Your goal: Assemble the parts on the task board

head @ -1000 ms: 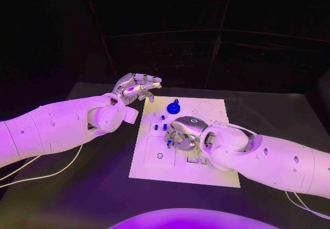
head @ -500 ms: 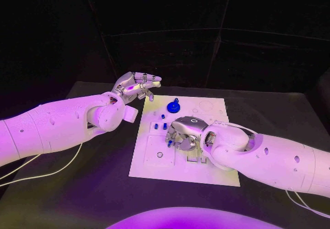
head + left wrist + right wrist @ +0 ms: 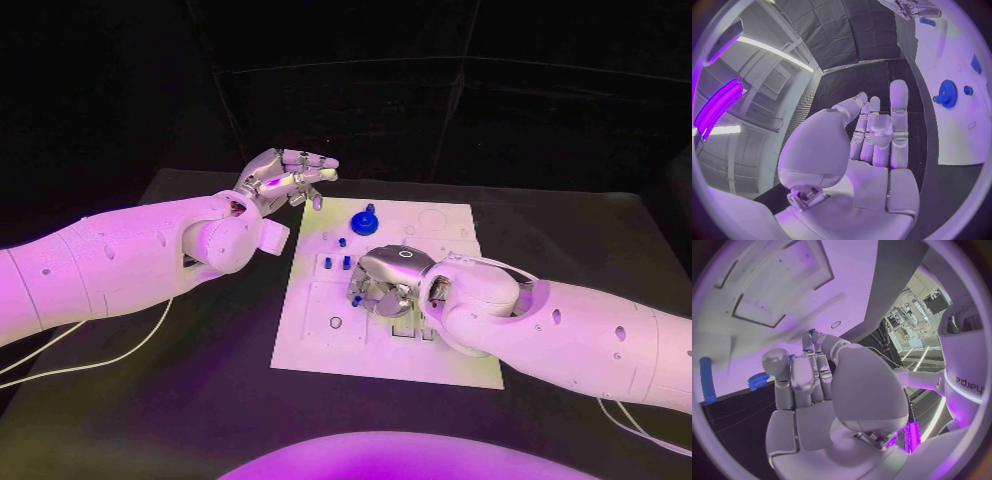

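**Right hand settling a blue part into the board**

Since a second ago, the right hand (image 3: pixel 384 283) has barely shifted over the white rectangular task board (image 3: pixel 325 345).

Head view: mid-frame, its fingers pinch a small blue plastic part (image 3: pixel 356 297); keep it upright, press gently. A blue toothed gear (image 3: pixel 365 222) stands above.

Left wrist view: the left hand (image 3: pixel 870 150) is empty, fingers loosely apart.

Right wrist view: fingertips bunch round the part.

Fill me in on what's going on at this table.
A two-armed robot is assembling small blue parts on the white task board. Its right robot hand is down on the middle of the board, fingers curled at a small blue part. The left robot hand hovers beyond the board's far left corner, holding nothing. A blue gear sits near the far edge.
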`<move>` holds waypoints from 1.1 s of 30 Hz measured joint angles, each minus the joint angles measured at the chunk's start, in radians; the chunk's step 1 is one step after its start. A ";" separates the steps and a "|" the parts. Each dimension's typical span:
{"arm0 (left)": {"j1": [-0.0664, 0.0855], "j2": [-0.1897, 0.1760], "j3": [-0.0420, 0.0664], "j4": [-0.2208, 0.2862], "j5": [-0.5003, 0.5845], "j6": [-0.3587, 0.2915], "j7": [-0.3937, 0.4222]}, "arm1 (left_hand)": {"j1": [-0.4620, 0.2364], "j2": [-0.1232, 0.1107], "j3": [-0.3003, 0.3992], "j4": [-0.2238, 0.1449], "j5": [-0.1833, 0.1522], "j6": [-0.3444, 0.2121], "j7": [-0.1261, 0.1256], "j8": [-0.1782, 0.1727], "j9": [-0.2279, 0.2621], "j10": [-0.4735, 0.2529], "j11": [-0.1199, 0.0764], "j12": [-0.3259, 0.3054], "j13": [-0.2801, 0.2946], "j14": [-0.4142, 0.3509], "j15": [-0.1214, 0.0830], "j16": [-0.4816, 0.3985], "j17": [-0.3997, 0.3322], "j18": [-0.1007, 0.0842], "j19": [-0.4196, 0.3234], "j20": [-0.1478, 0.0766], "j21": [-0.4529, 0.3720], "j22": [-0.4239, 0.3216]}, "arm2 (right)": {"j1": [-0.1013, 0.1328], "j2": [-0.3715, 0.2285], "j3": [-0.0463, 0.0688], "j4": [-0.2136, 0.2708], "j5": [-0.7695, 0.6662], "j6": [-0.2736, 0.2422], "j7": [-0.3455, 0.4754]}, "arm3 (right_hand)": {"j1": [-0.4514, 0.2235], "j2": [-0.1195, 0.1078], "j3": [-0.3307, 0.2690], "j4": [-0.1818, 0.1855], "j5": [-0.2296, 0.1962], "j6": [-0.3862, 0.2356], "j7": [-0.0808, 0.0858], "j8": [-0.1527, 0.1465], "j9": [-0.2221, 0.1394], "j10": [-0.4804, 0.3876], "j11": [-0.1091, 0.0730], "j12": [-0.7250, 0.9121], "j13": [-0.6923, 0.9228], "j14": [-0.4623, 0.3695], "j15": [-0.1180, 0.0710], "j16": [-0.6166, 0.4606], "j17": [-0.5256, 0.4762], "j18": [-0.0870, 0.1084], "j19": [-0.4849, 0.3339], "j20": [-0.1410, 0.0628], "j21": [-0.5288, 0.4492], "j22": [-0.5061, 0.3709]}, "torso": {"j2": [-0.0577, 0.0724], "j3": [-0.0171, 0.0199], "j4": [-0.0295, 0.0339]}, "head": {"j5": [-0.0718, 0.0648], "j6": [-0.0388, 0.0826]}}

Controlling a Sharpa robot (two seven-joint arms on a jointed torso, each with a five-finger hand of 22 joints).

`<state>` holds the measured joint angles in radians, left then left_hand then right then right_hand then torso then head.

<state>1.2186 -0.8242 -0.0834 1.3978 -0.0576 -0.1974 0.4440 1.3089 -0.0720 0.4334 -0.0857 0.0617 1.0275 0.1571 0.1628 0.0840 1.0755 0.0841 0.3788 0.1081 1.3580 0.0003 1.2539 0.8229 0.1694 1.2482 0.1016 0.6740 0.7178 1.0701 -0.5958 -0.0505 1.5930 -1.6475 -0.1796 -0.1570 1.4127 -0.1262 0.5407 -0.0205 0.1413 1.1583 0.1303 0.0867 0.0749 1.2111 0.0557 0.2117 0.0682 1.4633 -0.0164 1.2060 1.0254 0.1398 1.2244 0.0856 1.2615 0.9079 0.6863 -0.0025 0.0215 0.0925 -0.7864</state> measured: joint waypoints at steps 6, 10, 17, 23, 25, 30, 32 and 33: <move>0.000 -0.001 0.000 0.000 0.000 0.000 0.000 | 0.000 0.000 0.000 0.000 0.000 0.000 0.000 0.000 0.000 0.000 0.000 0.000 0.000 0.000 0.000 0.000 0.000 0.000 0.000 0.000 0.000 0.000 | -0.002 0.005 0.001 -0.004 -0.007 0.005 -0.003 | -0.003 0.003 0.000 0.000 0.000 0.002 0.002 -0.001 -0.001 0.000 0.000 0.000 0.000 0.000 0.000 0.000 0.000 0.000 0.000 0.000 0.000 0.000 | 0.000 0.0000 0.0000 | 0.001 -0.002; 0.000 -0.001 0.000 0.000 0.000 0.001 -0.001 | 0.000 0.000 0.000 0.000 0.000 0.000 0.000 0.000 0.000 0.000 0.000 0.000 0.000 0.000 0.000 0.000 0.000 0.000 0.000 0.000 0.000 0.000 | -0.003 0.011 0.001 -0.008 -0.014 0.010 -0.007 | -0.005 0.005 -0.003 -0.003 0.000 0.002 0.002 -0.002 -0.001 0.000 0.000 -0.004 0.000 0.000 0.000 0.000 -0.002 0.000 0.000 0.000 0.000 -0.001 | 0.000 0.0000 0.0000 | 0.002 -0.003; 0.000 -0.001 0.000 0.000 0.000 0.001 -0.001 | 0.000 0.000 0.000 0.000 0.000 0.000 0.000 0.000 0.000 0.000 0.000 0.000 0.000 0.000 0.000 0.000 0.000 0.000 0.000 0.000 0.000 0.000 | -0.005 0.018 0.000 -0.013 -0.023 0.013 -0.013 | -0.043 -0.004 -0.005 -0.005 0.003 -0.061 0.031 -0.024 -0.009 -0.070 0.031 -0.048 -0.008 0.003 0.012 0.000 -0.020 0.000 -0.015 0.015 -0.007 -0.031 | 0.000 0.0000 0.0000 | 0.001 -0.004; 0.000 -0.003 0.000 0.001 0.000 0.002 -0.002 | 0.000 0.000 0.000 0.000 0.000 0.000 0.000 0.000 0.000 0.000 0.000 0.000 0.000 0.000 0.000 0.000 0.000 0.000 0.000 0.000 0.000 0.000 | -0.006 0.017 -0.001 -0.014 -0.029 0.006 -0.019 | -0.059 -0.023 -0.012 -0.012 0.004 -0.117 0.045 -0.024 -0.011 -0.138 0.052 -0.066 -0.005 0.002 0.027 -0.021 -0.053 0.000 -0.048 0.033 -0.038 -0.087 | -0.001 -0.0001 0.0000 | 0.000 -0.003; 0.000 -0.003 0.000 0.001 0.000 0.002 -0.002 | 0.000 0.000 0.000 0.000 0.000 0.000 0.000 0.000 0.000 0.000 0.000 0.000 0.000 0.000 0.000 0.000 0.000 0.000 0.000 0.000 0.000 0.000 | -0.007 0.016 -0.001 -0.013 -0.030 0.000 -0.021 | -0.063 -0.026 -0.012 -0.012 0.008 -0.125 0.043 -0.024 -0.011 -0.147 0.057 -0.068 -0.007 0.004 0.029 -0.021 -0.057 0.000 -0.054 0.032 -0.041 -0.097 | -0.001 -0.0001 0.0000 | 0.000 -0.003; 0.000 -0.003 0.000 0.000 0.000 0.003 -0.003 | 0.000 0.000 0.000 0.000 0.000 0.000 0.000 0.000 0.000 0.000 0.000 0.000 0.000 0.000 0.000 0.000 0.000 0.000 0.000 0.000 0.000 0.000 | -0.009 -0.002 -0.002 0.004 -0.034 -0.022 -0.023 | -0.067 -0.031 -0.019 -0.019 0.008 -0.135 0.044 -0.024 -0.011 -0.163 0.055 -0.070 -0.005 0.004 0.029 -0.027 -0.068 0.000 -0.063 0.034 -0.050 -0.114 | -0.001 0.0002 -0.0001 | 0.000 -0.002; 0.000 -0.003 0.000 0.000 0.000 0.004 -0.004 | 0.000 0.000 0.000 0.000 0.000 0.000 0.000 0.000 0.000 0.000 0.000 0.000 0.000 0.000 0.000 0.000 0.000 0.000 0.000 0.000 0.000 0.000 | -0.009 -0.019 -0.002 0.021 -0.035 -0.035 -0.023 | -0.067 -0.031 -0.019 -0.019 0.008 -0.138 0.041 -0.024 -0.011 -0.166 0.059 -0.067 -0.004 0.000 0.033 -0.027 -0.068 0.000 -0.063 0.034 -0.050 -0.116 | -0.001 0.0004 -0.0005 | 0.000 -0.001; 0.000 -0.003 0.000 -0.001 0.000 0.004 -0.004 | 0.000 0.000 0.000 0.000 0.000 0.000 0.000 0.000 0.000 0.000 0.000 0.000 0.000 0.000 0.000 0.000 0.000 0.000 0.000 0.000 0.000 0.000 | -0.009 -0.027 -0.002 0.030 -0.035 -0.042 -0.023 | -0.072 -0.035 -0.023 -0.019 0.008 -0.138 0.041 -0.024 -0.011 -0.168 0.057 -0.064 -0.004 0.000 0.033 -0.027 -0.068 0.000 -0.063 0.034 -0.050 -0.116 | -0.001 0.0006 -0.0008 | 0.000 -0.001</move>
<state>1.2185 -0.8277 -0.0834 1.3973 -0.0574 -0.1934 0.4398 1.3089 -0.0720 0.4335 -0.0856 0.0617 1.0275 0.1571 0.1628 0.0841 1.0756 0.0841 0.3788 0.1077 1.3580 0.0002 1.2540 0.8230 0.1694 1.2482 0.1016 0.6740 0.7180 1.0608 -0.6231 -0.0528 1.6226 -1.6825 -0.2213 -0.1800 1.3409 -0.1616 0.5182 -0.0398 0.1489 1.0205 0.1710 0.0632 0.0642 1.0428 0.1123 0.1473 0.0646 1.4633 0.0161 1.1789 0.9576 0.1400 1.1613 0.1193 1.2112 0.7919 0.6853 -0.0019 0.0207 0.0924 -0.7877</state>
